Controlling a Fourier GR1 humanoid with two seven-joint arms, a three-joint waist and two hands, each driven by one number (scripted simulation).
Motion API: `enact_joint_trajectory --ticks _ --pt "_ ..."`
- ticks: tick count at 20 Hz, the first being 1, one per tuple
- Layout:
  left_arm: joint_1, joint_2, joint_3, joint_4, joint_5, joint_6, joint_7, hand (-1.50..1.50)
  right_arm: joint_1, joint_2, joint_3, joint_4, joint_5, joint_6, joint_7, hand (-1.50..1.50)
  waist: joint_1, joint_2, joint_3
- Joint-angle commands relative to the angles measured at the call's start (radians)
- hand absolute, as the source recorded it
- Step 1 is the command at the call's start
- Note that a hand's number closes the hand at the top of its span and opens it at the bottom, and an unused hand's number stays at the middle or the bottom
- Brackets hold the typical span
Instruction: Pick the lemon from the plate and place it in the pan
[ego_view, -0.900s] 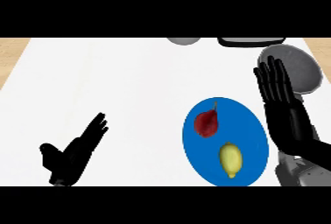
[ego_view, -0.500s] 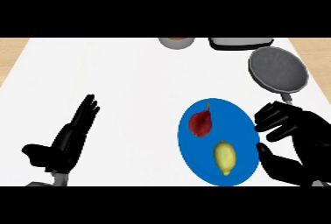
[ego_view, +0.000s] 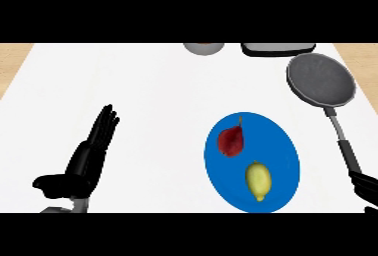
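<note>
A yellow lemon (ego_view: 258, 180) lies on the near part of a blue plate (ego_view: 282, 145), close to the counter's front edge. To the upper right sits the grey pan (ego_view: 321, 79), its dark handle (ego_view: 344, 147) running down toward me just right of the plate. My left hand (ego_view: 87, 159) rests open at the lower left, fingers straight and pointing up, far from the plate. Only a small part of my right hand (ego_view: 365, 187) shows at the lower right corner, right of the lemon and just below the handle's near end. It holds nothing that I can see.
A dark red fruit (ego_view: 232, 140) with a thin stem lies on the far half of the plate. A grey bowl (ego_view: 203, 47) and a dark container (ego_view: 277, 48) stand at the counter's back edge. White countertop spreads between my left hand and the plate.
My right hand has drawn down and right, from above the plate's right side to the lower right corner. The left hand still rests open at the left.
</note>
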Motion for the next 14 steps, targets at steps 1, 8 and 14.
enact_joint_trajectory --ticks 1,8,14 --pt "-0.02 -0.02 -0.018 -0.014 -0.025 0.006 0.006 0.0 0.092 -0.015 -0.097 0.014 0.068 -0.061 -0.197 -1.5 0.023 0.003 -0.003" --pt "0.004 -0.055 -0.044 -0.018 -0.063 0.025 0.006 0.0 0.226 0.011 -0.067 -0.157 0.364 -0.174 0.015 -1.5 0.036 0.004 -0.004" --pt "-0.036 -0.039 -0.014 0.022 -0.045 -0.022 0.003 0.0 0.224 0.061 0.025 -0.199 0.763 -0.277 0.303 -1.5 0.047 0.009 -0.005"
